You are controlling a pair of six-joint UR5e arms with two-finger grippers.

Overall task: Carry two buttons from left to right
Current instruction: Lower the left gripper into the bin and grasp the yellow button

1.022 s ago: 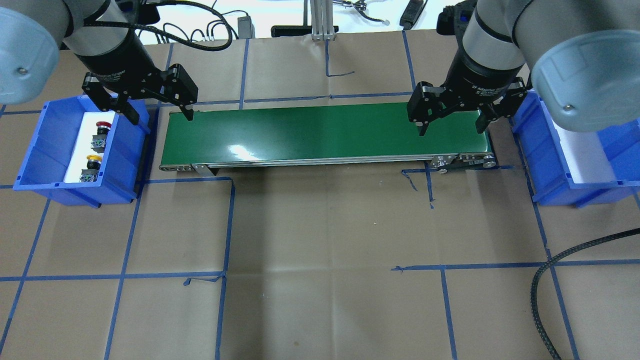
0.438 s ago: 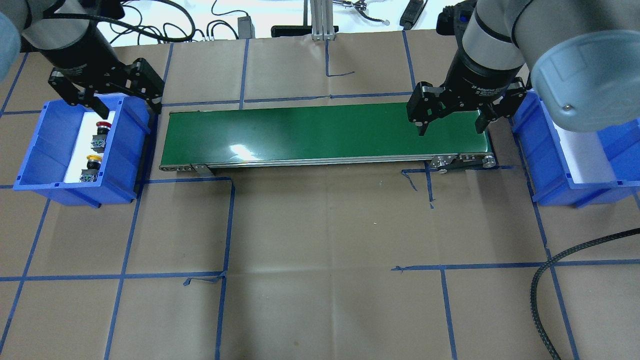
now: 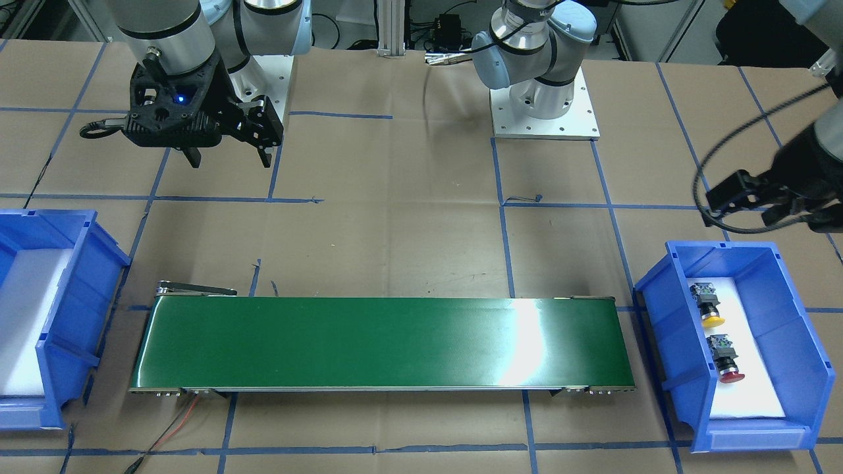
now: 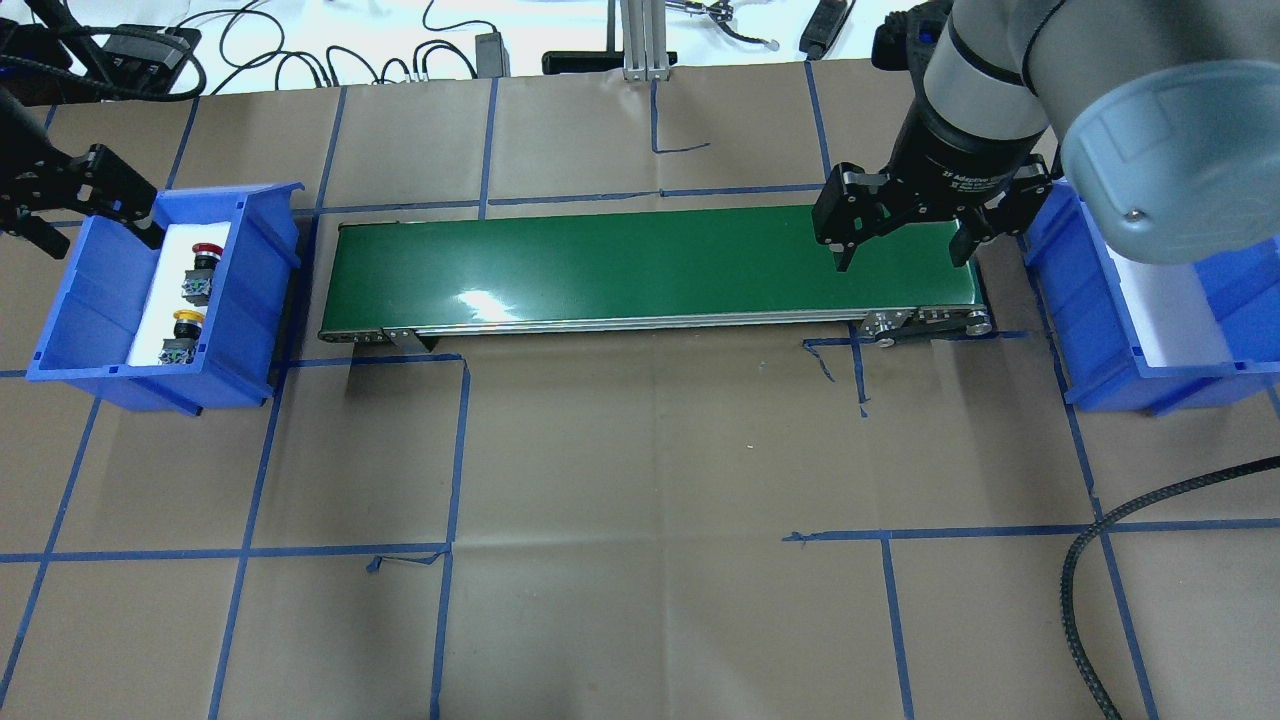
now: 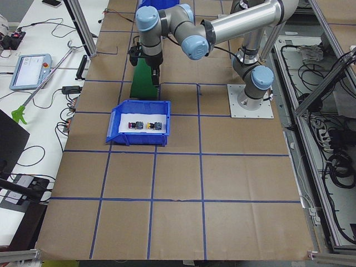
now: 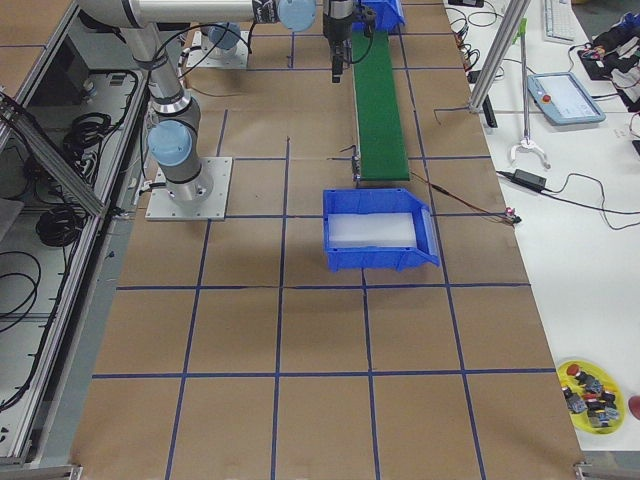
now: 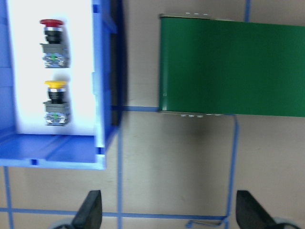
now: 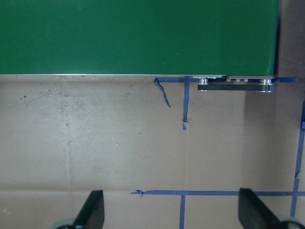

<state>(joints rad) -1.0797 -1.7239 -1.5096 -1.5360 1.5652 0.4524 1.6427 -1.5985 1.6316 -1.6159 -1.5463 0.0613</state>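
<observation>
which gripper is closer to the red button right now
Left. The left gripper hovers open near the blue bin that holds the red button. The right gripper hangs open over the table beside the opposite end of the green conveyor belt.

Bench (image 4: pixel 640 480): brown paper, blue tape grid.
Left blue bin (image 4: pixel 250 320), white liner: red-capped button (image 4: pixel 204 254), yellow-capped button (image 4: pixel 184 328), apart.
Left end effector (image 4: pixel 95 232) over table beside bin, fingers spread.
Green conveyor belt (image 4: pixel 650 265) between bins.
Right end effector (image 4: pixel 903 258) over table beside belt's right end, fingers spread.
Right blue bin (image 4: pixel 1085 300), white liner.
</observation>
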